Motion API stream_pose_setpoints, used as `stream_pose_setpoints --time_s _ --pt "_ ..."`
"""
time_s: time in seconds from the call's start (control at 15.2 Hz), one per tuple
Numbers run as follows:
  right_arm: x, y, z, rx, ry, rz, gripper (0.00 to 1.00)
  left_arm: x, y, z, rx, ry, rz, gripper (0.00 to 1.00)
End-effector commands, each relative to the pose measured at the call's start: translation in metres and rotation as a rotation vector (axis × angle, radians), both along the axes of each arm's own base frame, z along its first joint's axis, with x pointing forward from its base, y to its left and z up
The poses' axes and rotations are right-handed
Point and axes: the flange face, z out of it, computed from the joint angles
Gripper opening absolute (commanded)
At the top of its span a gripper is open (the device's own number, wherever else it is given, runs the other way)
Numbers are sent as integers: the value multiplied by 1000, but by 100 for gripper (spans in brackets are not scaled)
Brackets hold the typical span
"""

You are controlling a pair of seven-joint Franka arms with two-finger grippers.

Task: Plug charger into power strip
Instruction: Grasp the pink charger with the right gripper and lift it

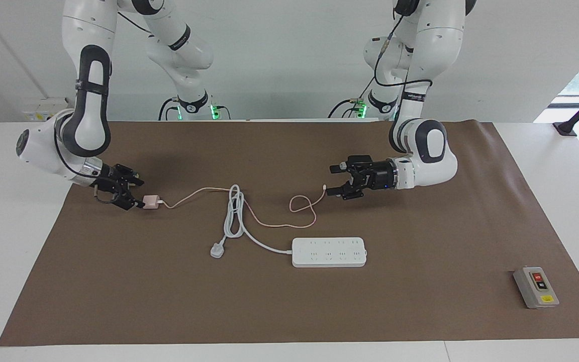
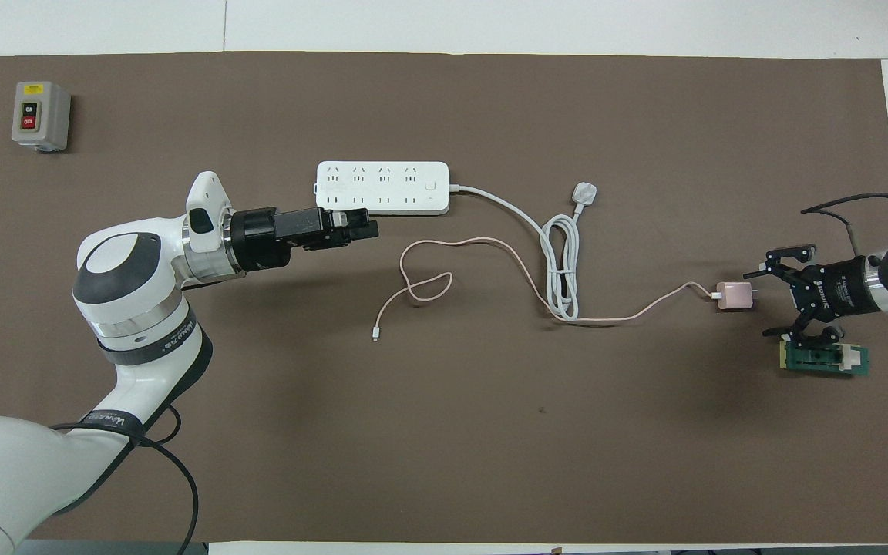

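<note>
The small pale-pink cube charger (image 1: 151,201) lies on the desk (image 1: 420,311) toward the right arm's end, nearer the robots than the flat white power strip (image 1: 328,252). Probably light and rigid; grip its flat sides. The right pincer (image 1: 133,193) gapes beside it, empty; the left pincer (image 1: 336,179) waits open.

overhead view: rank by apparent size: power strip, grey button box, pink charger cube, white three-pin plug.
1. power strip
2. grey button box
3. charger cube
4. white three-pin plug. All lie flat on the mat, so camera nearness matters little.
</note>
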Motion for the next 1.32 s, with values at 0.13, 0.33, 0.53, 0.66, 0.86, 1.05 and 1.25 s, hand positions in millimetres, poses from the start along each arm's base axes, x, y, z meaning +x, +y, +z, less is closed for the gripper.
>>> stream_pose_setpoints --time_s 0.13,0.33,0.53,0.66,0.86,1.05,1.25 --pt "4 5 -12 37 2 -89 100 -5 -3 -6 -27 100 -6 100" --pt "5 5 -14 42 -2 -100 100 -6 -4 -7 -27 115 -8 100" --pt "5 5 -17 45 -2 -107 100 -7 -3 -8 -24 119 -8 100" --pt "3 5 -20 45 2 -111 100 -7 -4 -8 -24 119 -10 100" --pt "2 9 -22 44 5 -107 91 -9 -11 -10 -8 120 -10 100" --pt "3 10 -21 46 6 -103 41 -9 -12 -11 -2 123 -7 100" --pt "7 15 -19 42 -1 -95 5 -7 -10 -12 10 124 6 100"
